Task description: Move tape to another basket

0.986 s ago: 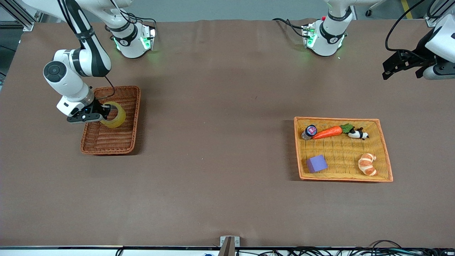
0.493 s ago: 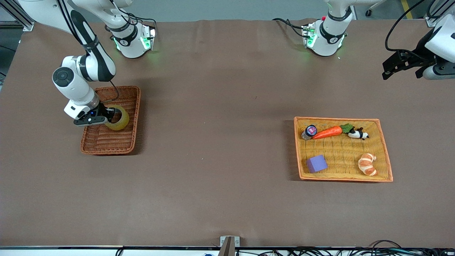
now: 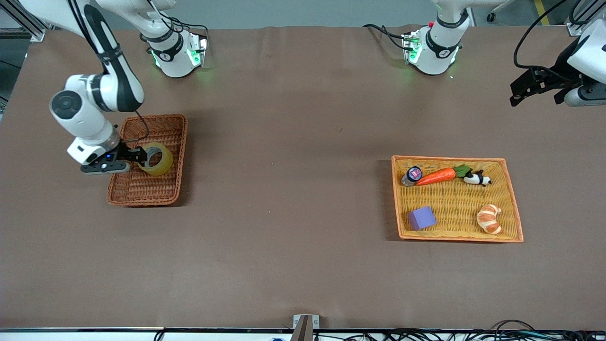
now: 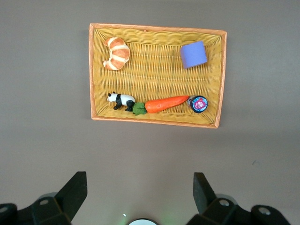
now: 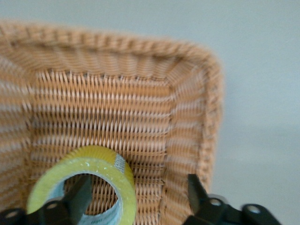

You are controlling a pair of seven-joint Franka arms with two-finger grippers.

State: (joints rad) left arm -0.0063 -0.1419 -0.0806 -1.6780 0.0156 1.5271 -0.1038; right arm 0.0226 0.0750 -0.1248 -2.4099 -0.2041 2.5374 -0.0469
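Note:
The yellowish tape roll point(image 3: 158, 160) rests tilted in the reddish-brown wicker basket point(image 3: 182, 142), near its middle. My right gripper point(image 3: 137, 156) is just above that basket, open, beside the roll. In the right wrist view the tape point(image 5: 119, 178) lies against the basket's weave point(image 5: 140, 47). My right gripper point(image 5: 139, 183) there has its jaws wide apart, one finger above the ring's hole and the other outside it, not squeezing it. My left gripper point(image 3: 521, 90) hangs open and empty high at the left arm's end of the table and waits.
The wider yellow basket with orange rim point(image 3: 454, 199) holds a carrot point(image 3: 436, 176), a small dark jar point(image 3: 413, 174), a panda figure point(image 3: 477, 178), a purple block point(image 3: 421, 218) and a croissant point(image 3: 489, 219). The left wrist view looks down on it point(image 4: 154, 79).
My right gripper released the tape in the reddish-brown basket, opened, and drew back a little toward the right arm's end. The tape now rests there. The left arm has not moved.

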